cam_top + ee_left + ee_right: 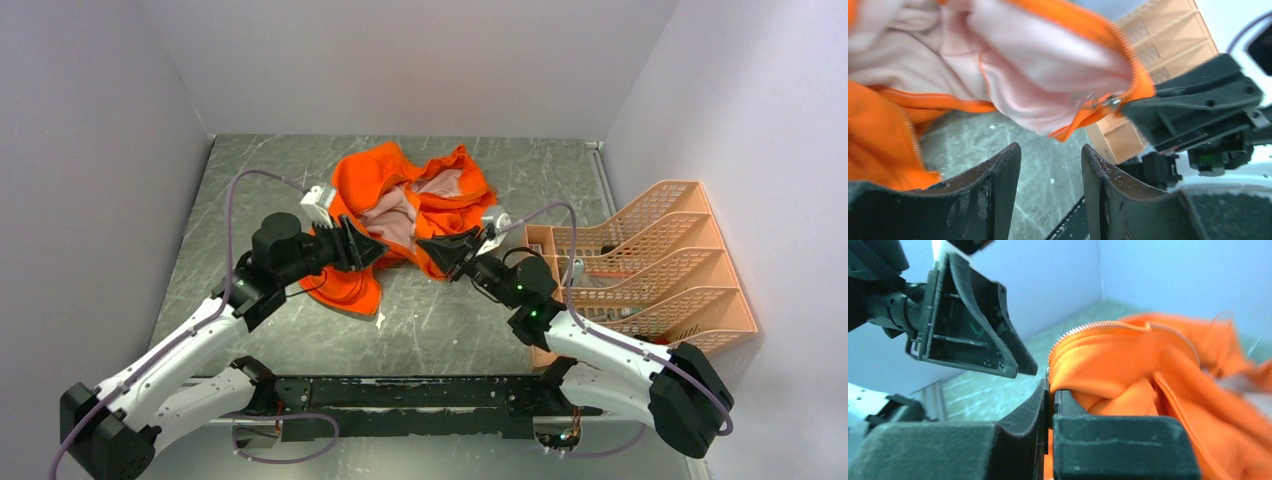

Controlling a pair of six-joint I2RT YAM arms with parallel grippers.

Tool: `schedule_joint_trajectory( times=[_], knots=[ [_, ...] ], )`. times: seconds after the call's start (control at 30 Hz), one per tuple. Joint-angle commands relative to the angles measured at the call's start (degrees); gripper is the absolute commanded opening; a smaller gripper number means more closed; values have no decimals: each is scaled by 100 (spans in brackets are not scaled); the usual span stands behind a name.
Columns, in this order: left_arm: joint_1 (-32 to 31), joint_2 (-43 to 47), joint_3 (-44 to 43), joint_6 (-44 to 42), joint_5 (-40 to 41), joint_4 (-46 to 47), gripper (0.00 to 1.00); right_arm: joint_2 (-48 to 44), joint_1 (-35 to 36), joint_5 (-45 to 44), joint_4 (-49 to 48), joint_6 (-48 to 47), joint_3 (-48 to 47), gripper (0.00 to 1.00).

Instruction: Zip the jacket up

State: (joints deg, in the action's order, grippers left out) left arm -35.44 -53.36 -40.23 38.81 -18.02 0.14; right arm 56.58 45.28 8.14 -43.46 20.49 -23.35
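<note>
The orange jacket [400,215] lies crumpled at the middle of the table, its pale pink lining showing. My right gripper [428,246] is shut on the jacket's zipper edge [1083,330], near the corner where the light teeth end. In the left wrist view that held orange edge [1135,82] hangs lifted above the table. My left gripper [378,250] is open and empty, its fingers [998,190] just short of the hanging corner and facing the right gripper. It also shows in the right wrist view [1028,367].
A peach basket rack [650,265] stands at the right, close behind the right arm. A small white scrap [380,320] lies on the green-grey table [450,330] below the jacket. Grey walls close in the back and both sides.
</note>
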Motion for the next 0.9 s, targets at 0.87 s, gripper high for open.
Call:
schedule_joint_trajectory(
  times=[0.87],
  knots=[
    [-15,521,-326,-727,1095,-1042,55,399,-466,770,-3099,-1558,343,0]
  ],
)
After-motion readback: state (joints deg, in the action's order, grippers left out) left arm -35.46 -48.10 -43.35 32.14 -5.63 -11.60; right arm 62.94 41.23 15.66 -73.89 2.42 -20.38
